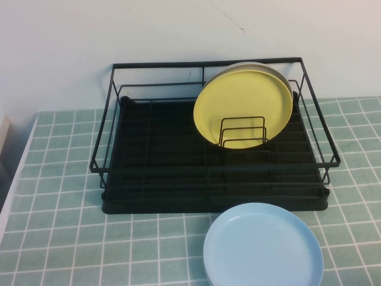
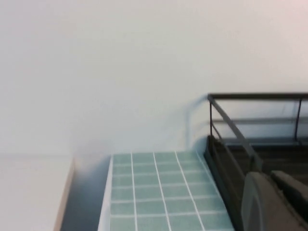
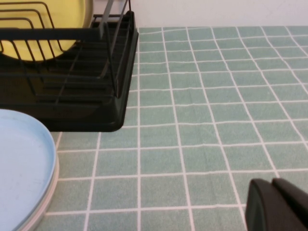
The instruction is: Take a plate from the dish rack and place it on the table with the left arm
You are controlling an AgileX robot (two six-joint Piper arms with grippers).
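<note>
The yellow plate stands upright in the right rear of the black dish rack, leaning behind a small wire divider, with a grey-white plate behind it. It also shows in the right wrist view. Neither arm shows in the high view. My left gripper is shut and empty, by the rack's left end, above the green tiled table. My right gripper is shut and empty, well above the tiles to the right of the rack.
A light blue plate lies flat on the table in front of the rack, also in the right wrist view. A white wall stands behind the rack. The table's left edge is near my left gripper.
</note>
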